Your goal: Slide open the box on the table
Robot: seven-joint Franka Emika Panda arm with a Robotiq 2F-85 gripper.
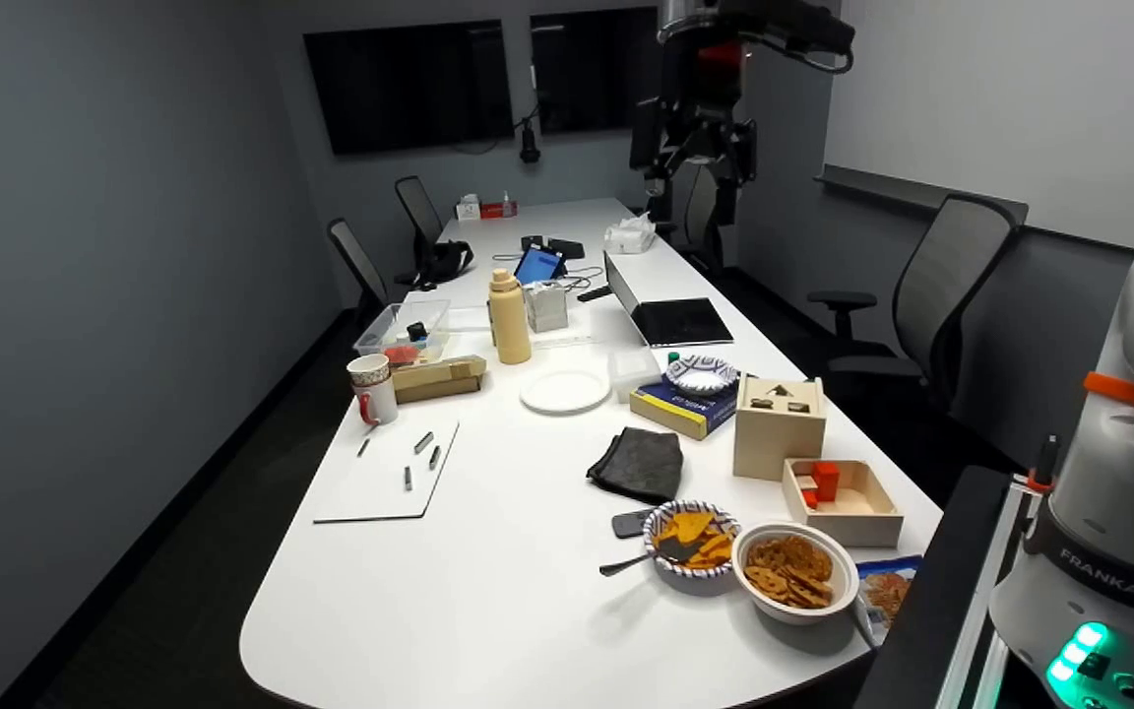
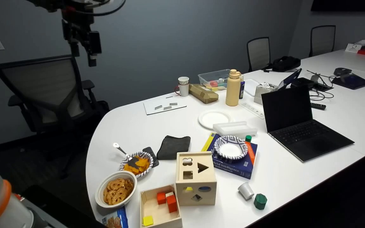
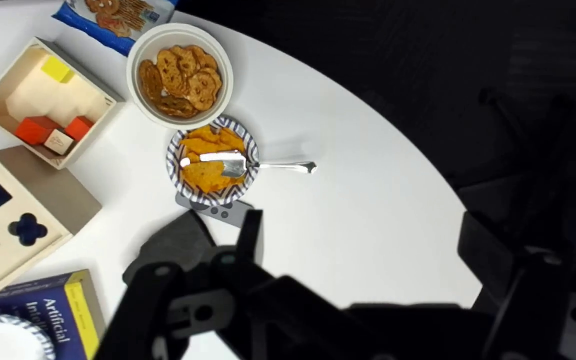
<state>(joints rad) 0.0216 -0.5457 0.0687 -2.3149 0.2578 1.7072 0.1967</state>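
Free from above, down to the box (image 2: 198, 180). Blocked on one side by the nearby tray (image 2: 157, 211), tight on another by the book (image 2: 233, 167) and bowl (image 2: 231, 150). Roomy over the table (image 1: 518, 483) between cloth (image 1: 641, 465) and flat board (image 1: 362, 498).

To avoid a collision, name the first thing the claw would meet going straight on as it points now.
Probably a bare stretch of the white table: it shows between the jaws of the open claw in the wrist view. Depth is unclear, so the exact spot is uncertain.

The box (image 2: 196, 186) is smooth, matt wood; the utensil (image 3: 237, 166), glossy metal; the black piece (image 2: 173, 147), probably cloth.
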